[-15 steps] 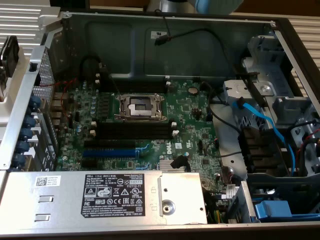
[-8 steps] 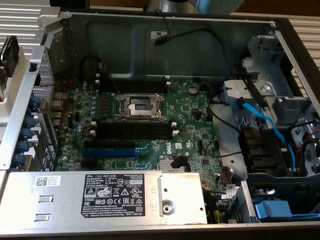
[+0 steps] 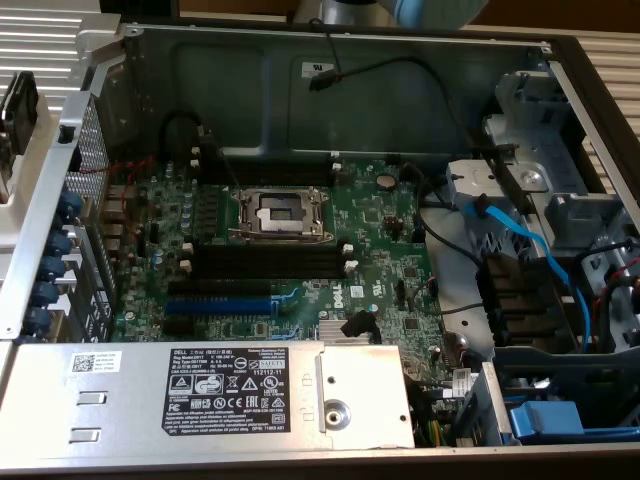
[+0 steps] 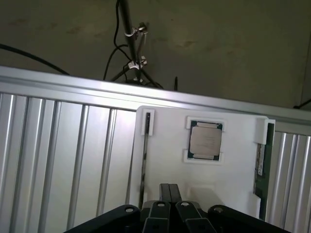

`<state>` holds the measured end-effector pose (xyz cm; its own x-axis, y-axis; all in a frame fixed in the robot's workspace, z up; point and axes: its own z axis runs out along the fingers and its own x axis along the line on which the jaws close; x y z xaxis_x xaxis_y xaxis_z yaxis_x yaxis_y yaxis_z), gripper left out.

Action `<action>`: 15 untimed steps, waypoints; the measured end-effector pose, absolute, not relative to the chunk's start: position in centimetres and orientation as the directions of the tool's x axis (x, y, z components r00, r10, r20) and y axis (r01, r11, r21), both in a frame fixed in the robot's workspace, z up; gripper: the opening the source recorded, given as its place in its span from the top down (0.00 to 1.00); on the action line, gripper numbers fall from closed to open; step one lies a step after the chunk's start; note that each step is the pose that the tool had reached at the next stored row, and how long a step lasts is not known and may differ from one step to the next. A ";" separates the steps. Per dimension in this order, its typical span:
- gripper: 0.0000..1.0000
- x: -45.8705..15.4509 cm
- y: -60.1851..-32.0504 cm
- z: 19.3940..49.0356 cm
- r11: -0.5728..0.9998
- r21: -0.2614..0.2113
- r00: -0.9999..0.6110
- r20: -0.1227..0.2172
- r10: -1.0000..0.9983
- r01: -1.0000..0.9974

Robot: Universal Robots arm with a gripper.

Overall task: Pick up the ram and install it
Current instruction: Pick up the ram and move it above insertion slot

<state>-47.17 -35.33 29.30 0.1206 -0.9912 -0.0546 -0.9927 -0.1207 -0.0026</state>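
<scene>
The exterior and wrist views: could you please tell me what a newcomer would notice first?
In the exterior view, a green motherboard lies in the open case, its empty CPU socket at the centre. In the wrist view, a white tray holds a CPU, with the ram on edge at its rim; the shut tool holds nothing.

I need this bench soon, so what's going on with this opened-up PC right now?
A robot arm is tasked with installing memory in the open computer case. Its pincer is shut and empty, hovering over a white tray that holds the ram standing on edge and a processor chip. The motherboard's black slots are empty.
</scene>
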 end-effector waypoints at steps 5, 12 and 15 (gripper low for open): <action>0.90 -47.2 -35.6 28.4 -0.121 -0.003 0.121 -0.055 -0.991 -0.993; 0.90 -47.2 -36.0 27.1 -0.121 -0.003 0.121 -0.055 -0.991 -0.993; 0.90 -47.2 -36.2 26.6 -0.121 -0.003 0.121 -0.055 -0.991 -0.993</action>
